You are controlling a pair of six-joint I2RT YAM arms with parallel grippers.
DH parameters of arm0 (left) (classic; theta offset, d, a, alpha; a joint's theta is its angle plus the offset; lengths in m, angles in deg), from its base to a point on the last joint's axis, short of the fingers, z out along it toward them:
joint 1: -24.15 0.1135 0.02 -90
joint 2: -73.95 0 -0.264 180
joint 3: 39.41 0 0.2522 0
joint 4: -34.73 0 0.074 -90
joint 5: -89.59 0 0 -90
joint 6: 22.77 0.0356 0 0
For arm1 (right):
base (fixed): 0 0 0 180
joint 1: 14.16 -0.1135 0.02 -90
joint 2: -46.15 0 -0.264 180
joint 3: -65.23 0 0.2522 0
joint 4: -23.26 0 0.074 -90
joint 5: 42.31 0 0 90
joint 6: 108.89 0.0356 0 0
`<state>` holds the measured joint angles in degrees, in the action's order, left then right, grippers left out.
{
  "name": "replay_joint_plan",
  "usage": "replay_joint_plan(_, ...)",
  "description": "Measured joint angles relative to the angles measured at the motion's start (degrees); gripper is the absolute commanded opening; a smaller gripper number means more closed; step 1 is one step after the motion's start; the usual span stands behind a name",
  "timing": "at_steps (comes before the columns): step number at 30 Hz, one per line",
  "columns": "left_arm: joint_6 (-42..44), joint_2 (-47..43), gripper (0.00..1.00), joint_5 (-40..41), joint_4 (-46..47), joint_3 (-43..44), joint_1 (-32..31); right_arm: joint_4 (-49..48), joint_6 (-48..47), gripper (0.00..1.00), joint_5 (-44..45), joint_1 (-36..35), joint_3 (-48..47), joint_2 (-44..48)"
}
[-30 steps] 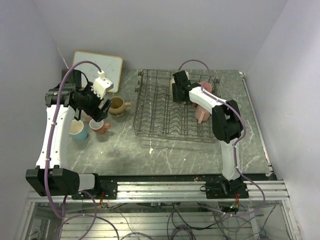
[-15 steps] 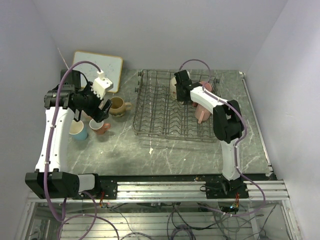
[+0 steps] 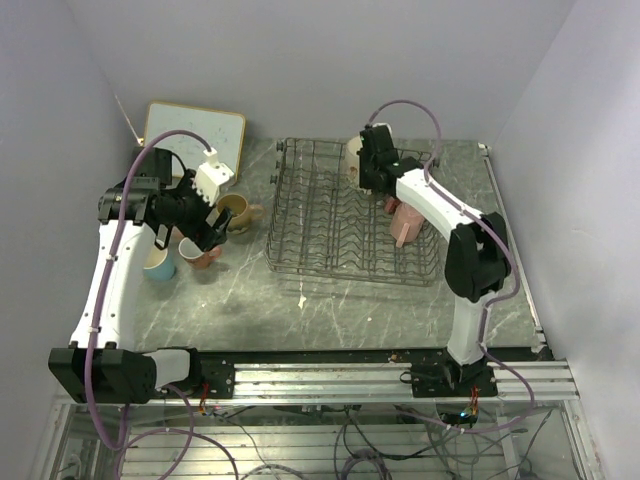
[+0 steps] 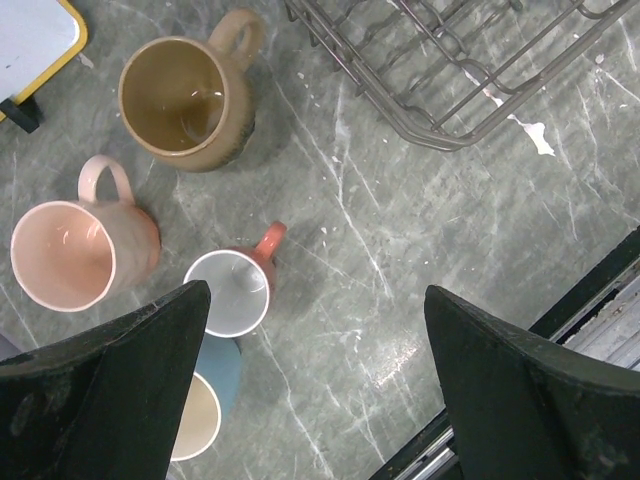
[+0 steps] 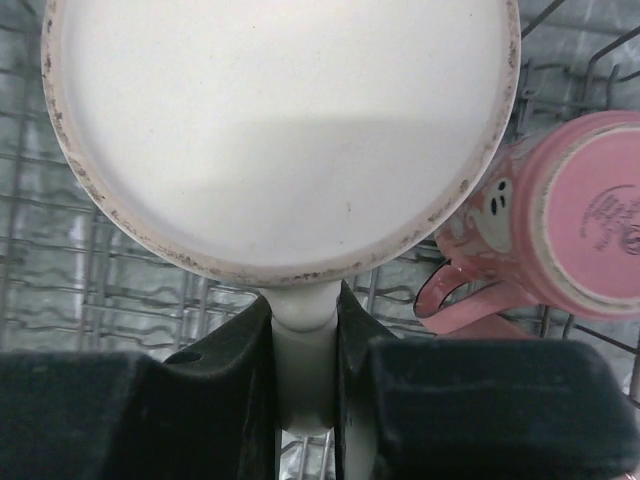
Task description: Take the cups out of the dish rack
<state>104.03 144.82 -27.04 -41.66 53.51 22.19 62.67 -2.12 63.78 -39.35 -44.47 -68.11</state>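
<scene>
My right gripper (image 5: 305, 345) pinches the cream mug (image 5: 280, 130) by its handle alone, at the rack's (image 3: 330, 225) far side near the table's far edge. I worry that it could swivel and knock the pink mug (image 5: 570, 220) beside it. My left gripper (image 4: 318, 295) hangs wide open over the salmon mug (image 4: 232, 290) near the left edge.

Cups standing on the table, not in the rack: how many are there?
4, all left of the dish rack: a tan cup nearest it, a pink cup, a salmon cup, and a blue cup partly behind the left claw.
</scene>
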Motion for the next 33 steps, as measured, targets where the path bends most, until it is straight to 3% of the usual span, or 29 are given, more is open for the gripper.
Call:
replay_joint_plan(11,-0.2,-1.2,1.00,-0.1,4.0,-2.8,-1.4,0.4,4.3,0.00,-3.2,-3.8,6.4,13.0)
replay_joint_plan(19,1.4,-6.5,1.00,-1.8,8.8,-10.5,-2.9,-3.0,15.6,0.00,-18.8,-8.7,21.8,24.1)
replay_joint_plan(25,5.1,-14.0,1.00,-3.0,13.1,-18.4,-4.2,-11.4,27.9,0.00,-31.0,-9.8,32.9,30.3)
replay_joint_plan(33,11.8,-24.9,1.00,-5.7,22.6,-27.0,-5.4,-33.5,48.6,0.00,-42.5,-14.3,44.5,31.9)
